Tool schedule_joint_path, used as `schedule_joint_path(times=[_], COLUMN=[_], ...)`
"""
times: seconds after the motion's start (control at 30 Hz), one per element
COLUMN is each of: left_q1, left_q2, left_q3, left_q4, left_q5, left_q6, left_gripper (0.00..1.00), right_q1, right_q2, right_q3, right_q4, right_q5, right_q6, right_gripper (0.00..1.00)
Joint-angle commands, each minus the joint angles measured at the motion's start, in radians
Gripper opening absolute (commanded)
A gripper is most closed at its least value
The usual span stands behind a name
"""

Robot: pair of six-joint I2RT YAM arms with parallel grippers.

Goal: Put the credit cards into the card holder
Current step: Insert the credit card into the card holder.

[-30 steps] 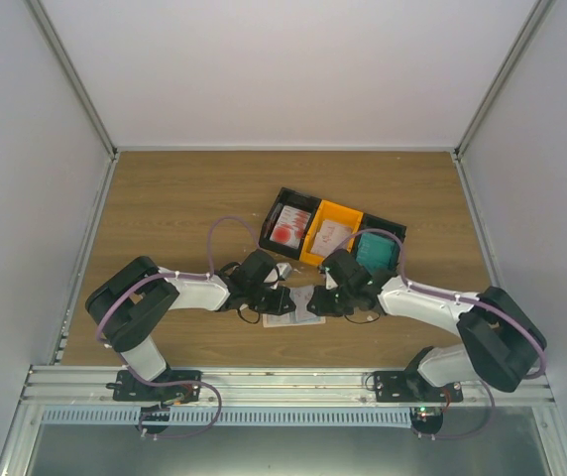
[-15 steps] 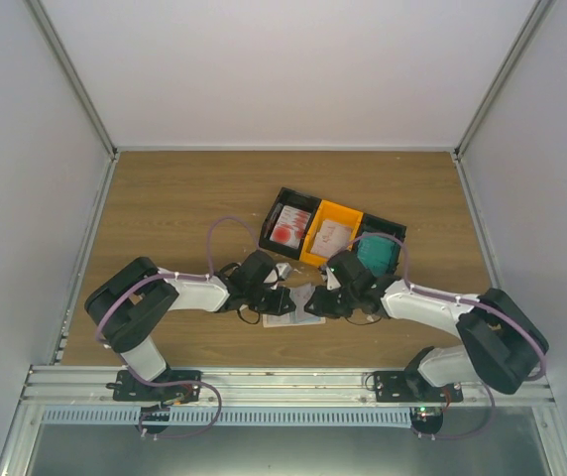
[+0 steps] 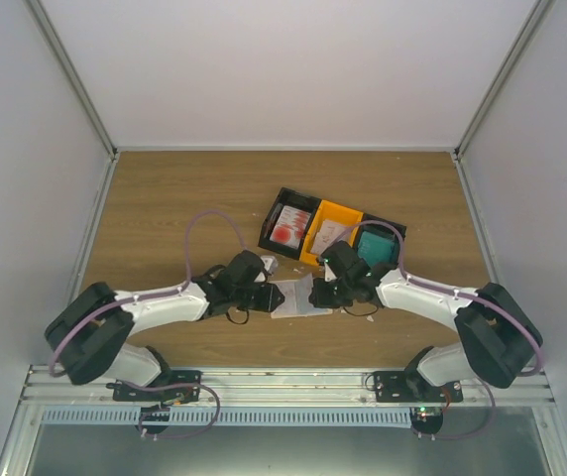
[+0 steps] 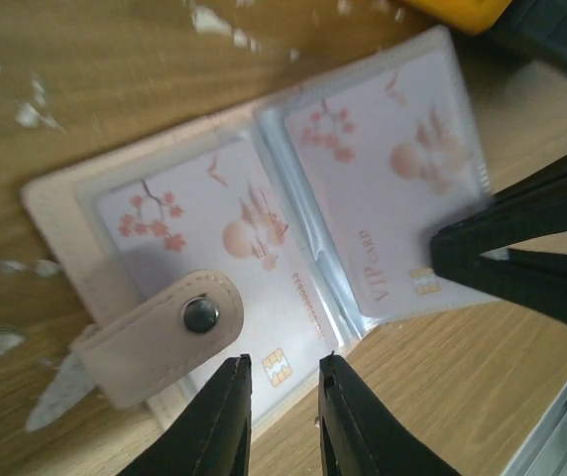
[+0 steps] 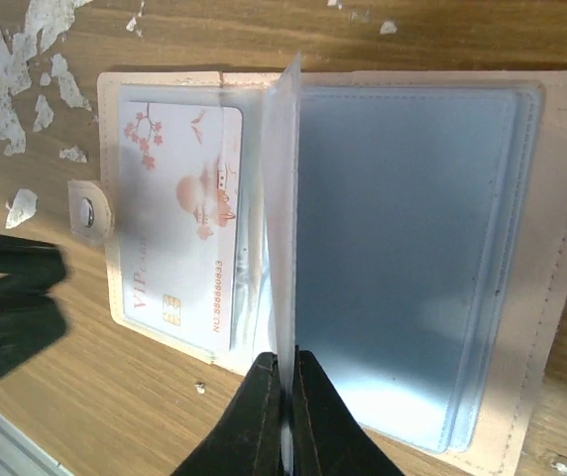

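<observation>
On table [image 3: 165, 208], right gripper [image 5: 284, 392] pinching clear sleeve [image 5: 282, 198] of open card holder [image 5: 563, 178]; left gripper [image 4: 282, 397] hanging narrowly parted beside snap tab [image 4: 165, 332]

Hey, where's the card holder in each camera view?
Top external: the card holder lies open at mid-picture, just nearer than the bins.
Left wrist: it fills the middle, slanting from lower left to upper right.
Right wrist: it fills most of the frame, one clear sleeve pinched by the right pincer.
Shared landmark: its snap tab, lower left in the left wrist view, left edge in the right wrist; too small from above.
</observation>
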Motion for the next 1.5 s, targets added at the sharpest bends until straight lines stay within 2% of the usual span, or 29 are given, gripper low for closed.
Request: schedule_joint_path(times=[0.0,0.1,0.2,0.43,0.57,0.67,0.8,0.9,1.03,1.13,1.23,1.47], left_q1=[-0.003,-0.001,0.003,0.029,0.052,0.069,0.096,0.128,0.183,0.225,0.252,0.277], left_q2=[-0.127,-0.199,-0.27,-0.36,-0.39,-0.408,-0.421,-0.408,-0.354,-0.297,-0.226,-0.037], left_q3=[-0.007,0.001,0.008,0.042,0.056,0.056,0.046,0.05,0.066,0.082,0.096,0.14], left_q4=[-0.061,-0.095,-0.128,-0.21,-0.239,-0.225,-0.191,-0.168,-0.124,-0.084,-0.026,0.1], left_q5=[-0.163,-0.216,-0.245,-0.309,-0.308,-0.265,-0.197,-0.165,-0.135,-0.102,-0.066,-0.014], left_q6=[0.0,-0.007,-0.01,-0.045,-0.055,-0.052,-0.063,-0.07,-0.088,-0.113,-0.134,-0.177], left_gripper=[0.24,0.29,0.36,0.58,0.62,0.65,0.68,0.68,0.63,0.56,0.53,0.46], right_q1=[-0.003,0.003,0.015,0.061,0.07,0.06,-0.011,-0.078,-0.124,-0.151,-0.163,-0.166], right_q2=[0.013,0.022,0.037,0.137,0.142,0.099,0.079,0.118,0.25,0.361,0.471,0.692], right_q3=[0.043,0.07,0.09,0.179,0.21,0.255,0.368,0.481,0.692,0.813,0.923,1.145], right_q4=[-0.071,-0.042,0.018,0.093,0.128,0.076,-0.066,-0.119,-0.205,-0.253,-0.312,-0.449], right_q5=[0.05,0.014,-0.042,-0.135,-0.186,-0.136,-0.012,0.014,0.086,0.079,0.082,0.083], right_q6=[-0.043,-0.043,-0.05,-0.081,-0.088,-0.135,-0.258,-0.417,-0.583,-0.696,-0.799,-0.958], right_gripper=[0.09,0.3,0.39,0.54,0.57,0.61,0.61,0.58,0.51,0.47,0.43,0.37])
